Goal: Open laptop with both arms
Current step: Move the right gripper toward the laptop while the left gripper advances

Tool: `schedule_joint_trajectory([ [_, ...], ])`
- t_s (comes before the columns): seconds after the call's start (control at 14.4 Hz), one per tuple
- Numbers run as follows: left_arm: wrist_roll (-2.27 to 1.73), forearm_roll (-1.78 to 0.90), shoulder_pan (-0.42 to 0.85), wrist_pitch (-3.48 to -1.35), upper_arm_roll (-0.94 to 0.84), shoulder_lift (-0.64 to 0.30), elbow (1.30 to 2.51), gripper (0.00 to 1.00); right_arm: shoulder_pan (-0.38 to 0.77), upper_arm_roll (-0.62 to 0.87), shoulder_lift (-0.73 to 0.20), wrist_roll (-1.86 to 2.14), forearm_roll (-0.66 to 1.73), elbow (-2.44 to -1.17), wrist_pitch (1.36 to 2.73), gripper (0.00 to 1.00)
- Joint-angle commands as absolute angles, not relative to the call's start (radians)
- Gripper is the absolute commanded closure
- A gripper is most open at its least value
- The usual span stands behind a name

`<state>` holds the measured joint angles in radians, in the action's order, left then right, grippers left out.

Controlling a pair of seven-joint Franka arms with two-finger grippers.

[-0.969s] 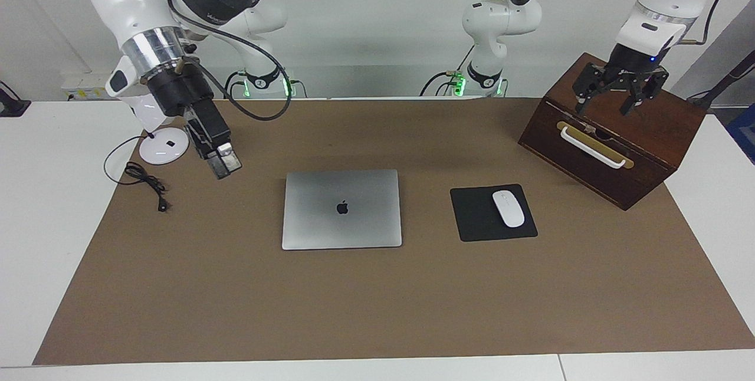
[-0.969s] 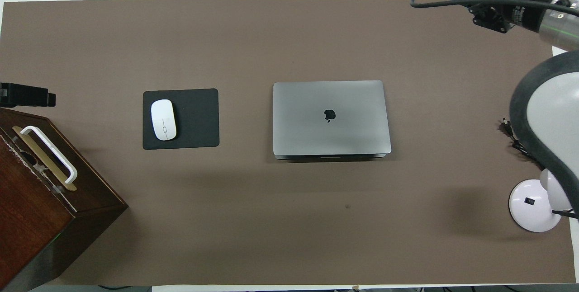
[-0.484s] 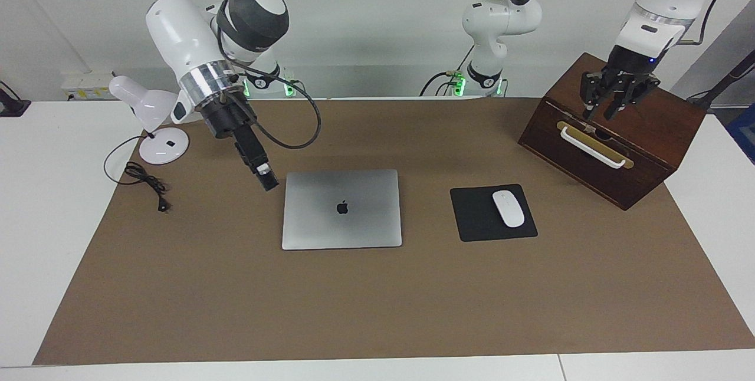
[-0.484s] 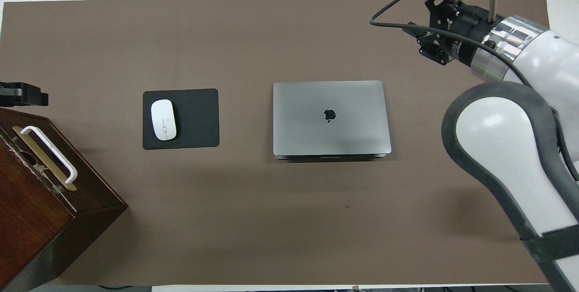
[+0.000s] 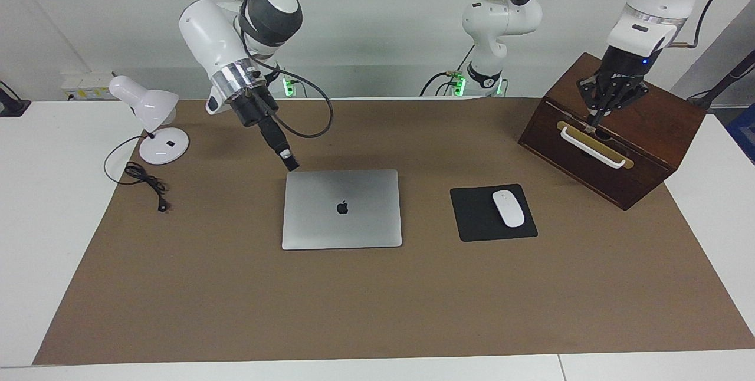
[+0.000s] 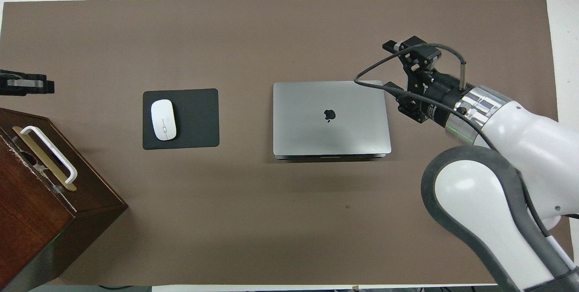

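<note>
The laptop (image 5: 342, 209) lies closed and flat in the middle of the brown mat, apple logo up; it also shows in the overhead view (image 6: 330, 118). My right gripper (image 5: 290, 163) is wide open and empty. It points at a slant, raised in the air by the laptop's corner toward the right arm's end, not touching it; it shows in the overhead view too (image 6: 392, 47). My left gripper (image 5: 594, 118) hangs high in the air beside the wooden box (image 5: 649, 133), well clear of its white handle (image 5: 591, 146). In the overhead view it (image 6: 27, 85) shows at the frame edge.
A white mouse (image 5: 508, 208) sits on a black mouse pad (image 5: 472, 219) beside the laptop, toward the left arm's end. A white desk lamp (image 5: 156, 133) and its loose black cable (image 5: 144, 183) stand at the right arm's end. The box (image 6: 36, 210) fills the mat's corner.
My right arm has swung from near the lamp toward the laptop, and its gripper now hangs by the laptop's corner. My left gripper has closed.
</note>
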<state>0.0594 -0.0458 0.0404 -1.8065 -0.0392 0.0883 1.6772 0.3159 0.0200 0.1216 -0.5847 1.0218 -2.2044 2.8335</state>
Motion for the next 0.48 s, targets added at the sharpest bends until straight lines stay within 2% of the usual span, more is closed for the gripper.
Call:
schedule_joint_trajectory([
  [0.0, 0.060, -0.066, 0.092, -1.922, -0.032, 0.124, 1.776, 1.00, 0.334, 0.029, 0.193, -0.642, 1.049, -2.302, 2.846, 0.00],
  [0.42, 0.051, -0.075, 0.195, -2.278, -0.032, 0.255, 2.101, 1.00, 0.339, 0.057, 0.256, -0.678, 1.049, -2.442, 2.830, 0.00],
])
